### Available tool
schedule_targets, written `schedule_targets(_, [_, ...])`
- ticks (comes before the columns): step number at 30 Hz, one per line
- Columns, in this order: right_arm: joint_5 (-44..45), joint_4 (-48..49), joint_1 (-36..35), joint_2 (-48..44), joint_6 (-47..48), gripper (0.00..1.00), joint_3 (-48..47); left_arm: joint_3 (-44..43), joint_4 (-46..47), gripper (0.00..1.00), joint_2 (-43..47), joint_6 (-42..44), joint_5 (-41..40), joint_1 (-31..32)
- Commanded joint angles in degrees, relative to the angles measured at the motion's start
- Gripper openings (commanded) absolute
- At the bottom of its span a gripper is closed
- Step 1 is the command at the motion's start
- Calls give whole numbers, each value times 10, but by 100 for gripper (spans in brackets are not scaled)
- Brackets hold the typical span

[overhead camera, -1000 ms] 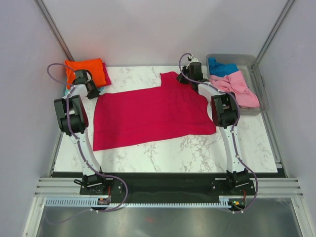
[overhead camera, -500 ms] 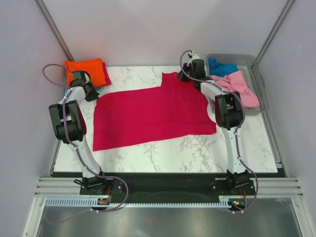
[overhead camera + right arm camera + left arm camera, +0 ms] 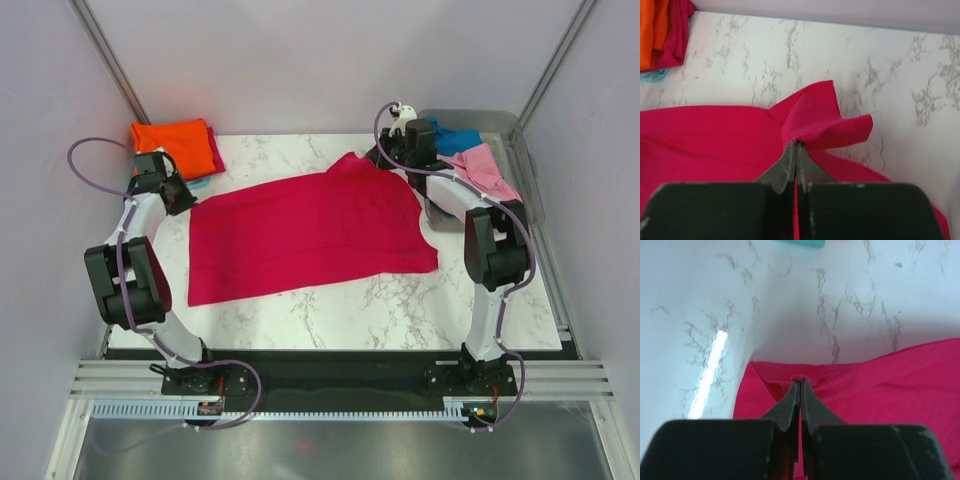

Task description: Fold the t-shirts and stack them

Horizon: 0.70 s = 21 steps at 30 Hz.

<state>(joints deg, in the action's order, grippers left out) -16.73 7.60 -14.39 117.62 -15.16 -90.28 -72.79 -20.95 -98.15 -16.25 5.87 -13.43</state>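
Observation:
A crimson-pink t-shirt (image 3: 310, 232) lies spread across the marble table. My left gripper (image 3: 183, 196) is shut on its far left corner (image 3: 800, 377), pinching a small fold of cloth. My right gripper (image 3: 383, 158) is shut on the far right sleeve (image 3: 815, 117), which stands lifted and curled above the table. A folded orange t-shirt (image 3: 172, 134) sits on a stack at the far left corner, with crimson and teal cloth showing beneath it. Blue (image 3: 450, 135) and light pink (image 3: 487, 172) t-shirts lie in the tub.
A clear grey plastic tub (image 3: 528, 170) stands at the far right, beside the right arm. Grey walls close in the back and sides. Bare marble (image 3: 420, 300) shows in front of the spread shirt.
Both arms have swung outward and their elbows dropped lower. The right gripper raised the sleeve, bunching the far right edge. The shirt's far left corner has shifted slightly left.

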Motion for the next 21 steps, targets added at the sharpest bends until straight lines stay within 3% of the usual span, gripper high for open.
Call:
schedule_targets(1, [-9, 8, 0, -75, 19, 0, 64, 41, 2, 2, 55, -13, 9, -11])
schedule_targets(8, [9, 3, 0, -179, 29, 0, 196, 103, 0, 2, 117, -13, 17, -19])
schedule_targets(21, [60, -47, 0, -345, 34, 0, 329, 173, -13, 2, 184, 0, -8, -28])
